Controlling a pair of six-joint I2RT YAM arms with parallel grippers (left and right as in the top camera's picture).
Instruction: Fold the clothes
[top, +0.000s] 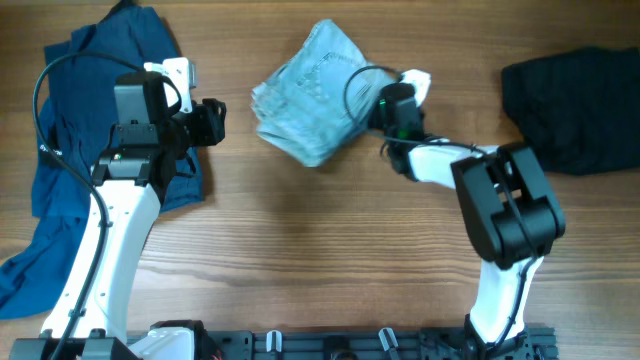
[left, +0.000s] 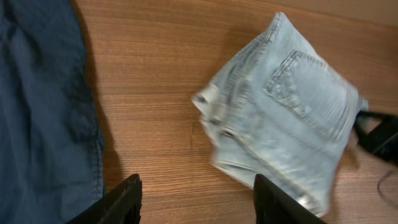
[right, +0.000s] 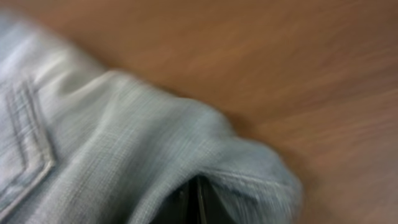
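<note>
Denim shorts (top: 308, 95) lie as a compact, lumpy bundle on the worktop (top: 300, 250), toward its far middle. A back pocket (left: 305, 87) faces up, and several layers are stacked at the edge nearest the left arm. To my eye the folding is far along, more a last tuck or tidy-up than a first fold.

The right gripper (top: 372, 110) is at the bundle's right edge, touching it. Its own camera is blurred and full of denim, with only a dark sliver under a fold, so I cannot tell whether it is pinching the cloth or merely pressed in. The left gripper (top: 212, 120) hangs with its fingers (left: 124, 199) apart, holding nothing, over bare wood just left of the bundle.

Next, I'd judge, the right side needs laying flat and releasing without dragging the stack askew, and the left arm could steady the loose layers.

A navy garment (top: 70, 150) sprawls under the left arm, and a black garment (top: 575, 95) sits well off to the right. Neither touches the shorts, though the navy cloth lies close to the left arm's path.
</note>
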